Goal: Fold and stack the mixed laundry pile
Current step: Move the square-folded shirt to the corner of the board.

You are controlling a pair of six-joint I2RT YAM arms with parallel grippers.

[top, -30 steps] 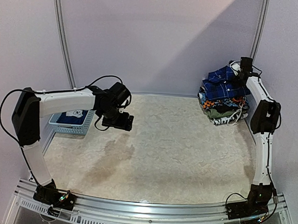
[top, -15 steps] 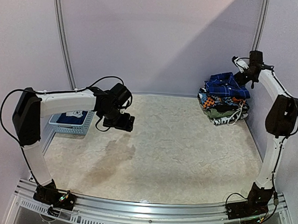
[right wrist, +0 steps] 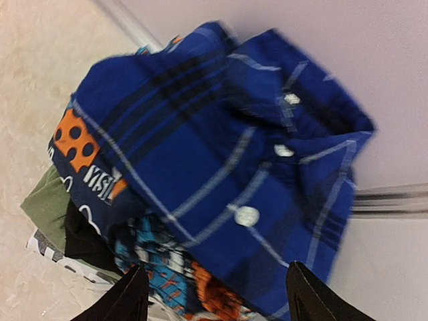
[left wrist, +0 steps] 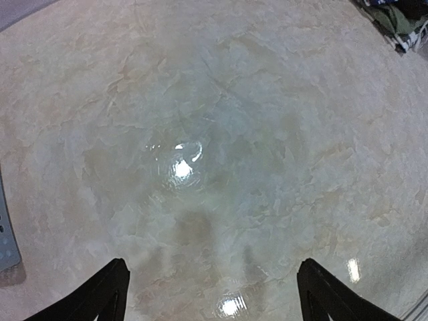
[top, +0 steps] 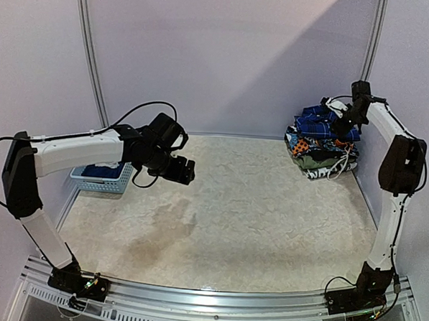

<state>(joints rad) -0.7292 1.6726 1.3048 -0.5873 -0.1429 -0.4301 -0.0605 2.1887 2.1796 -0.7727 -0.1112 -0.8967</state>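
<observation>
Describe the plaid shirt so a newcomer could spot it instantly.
Look to the table's far right corner, where the laundry pile sits. The plaid shirt is its top layer, just below the right tool. Blue with black and pale stripes and white buttons, it differs from the orange-dotted print and the olive garment underneath.

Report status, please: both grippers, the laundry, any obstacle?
Left gripper open, holding nothing, over table. Right gripper open, above plaid shirt atop laundry pile, far right corner. No obstacle seen.
</observation>
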